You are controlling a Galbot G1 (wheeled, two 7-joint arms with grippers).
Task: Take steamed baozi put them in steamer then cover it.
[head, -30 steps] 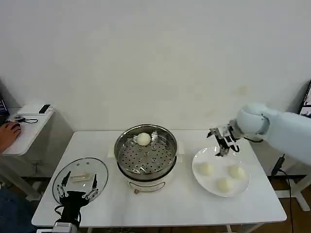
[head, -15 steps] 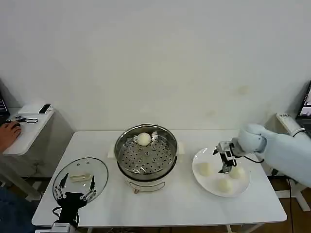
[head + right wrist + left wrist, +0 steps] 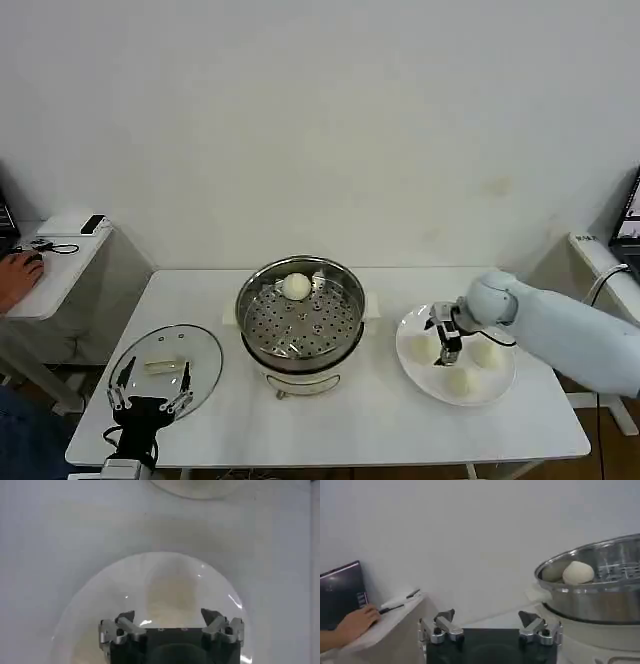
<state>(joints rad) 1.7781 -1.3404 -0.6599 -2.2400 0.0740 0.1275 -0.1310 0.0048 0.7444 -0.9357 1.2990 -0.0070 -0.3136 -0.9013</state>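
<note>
The steamer [image 3: 300,322] stands mid-table with one baozi [image 3: 295,287] on its perforated tray; the left wrist view shows the same steamer [image 3: 600,597] and baozi [image 3: 578,572]. Three more baozi [image 3: 422,347] [image 3: 487,354] [image 3: 460,380] lie on the white plate [image 3: 430,388] at the right. My right gripper [image 3: 447,342] hangs low over the plate, among the buns. In the right wrist view it [image 3: 167,616] is open, with a baozi [image 3: 172,592] just ahead of its fingertips. My left gripper [image 3: 148,392] is open at the front left, over the glass lid [image 3: 195,345].
A side desk [image 3: 55,265] stands left of the table, with a person's hand [image 3: 18,272] resting on it. The wall runs close behind the table. Bare tabletop [image 3: 370,415] lies in front of the steamer and the plate.
My right gripper has come down from above the plate's far edge and shifted left, now low among the buns. The left gripper has barely moved.
</note>
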